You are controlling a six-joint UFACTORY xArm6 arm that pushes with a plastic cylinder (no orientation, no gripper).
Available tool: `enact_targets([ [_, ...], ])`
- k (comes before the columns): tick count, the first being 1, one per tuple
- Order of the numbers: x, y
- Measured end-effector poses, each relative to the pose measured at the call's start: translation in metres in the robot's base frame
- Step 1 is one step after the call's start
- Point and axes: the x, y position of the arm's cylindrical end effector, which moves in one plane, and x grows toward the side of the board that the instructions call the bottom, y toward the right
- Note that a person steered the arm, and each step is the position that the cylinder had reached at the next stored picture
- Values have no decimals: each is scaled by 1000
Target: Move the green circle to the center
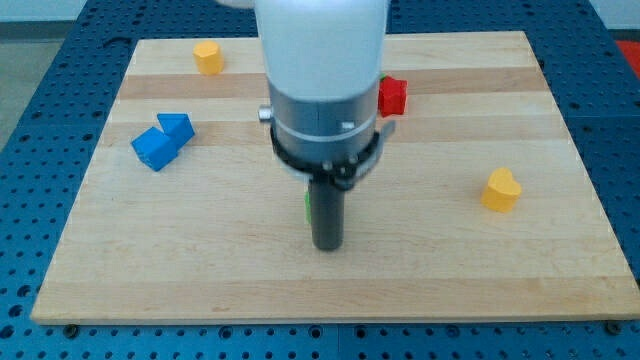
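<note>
A sliver of a green block [308, 204] shows at the left edge of my rod, near the board's middle; most of it is hidden behind the rod and its shape cannot be made out. My tip [328, 246] rests on the wooden board [440, 270], just below and to the right of that green sliver, seemingly touching it.
Two blue blocks [162, 141] sit together at the view's left. A yellow block [208, 57] is at the top left. A red block [392, 96] is right of the arm body. A yellow heart-like block [501, 190] is at the right.
</note>
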Motion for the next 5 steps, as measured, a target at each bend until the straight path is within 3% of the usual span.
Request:
enact_targets([
  [1,-31,0],
  [3,-1,-46],
  [5,-83,7],
])
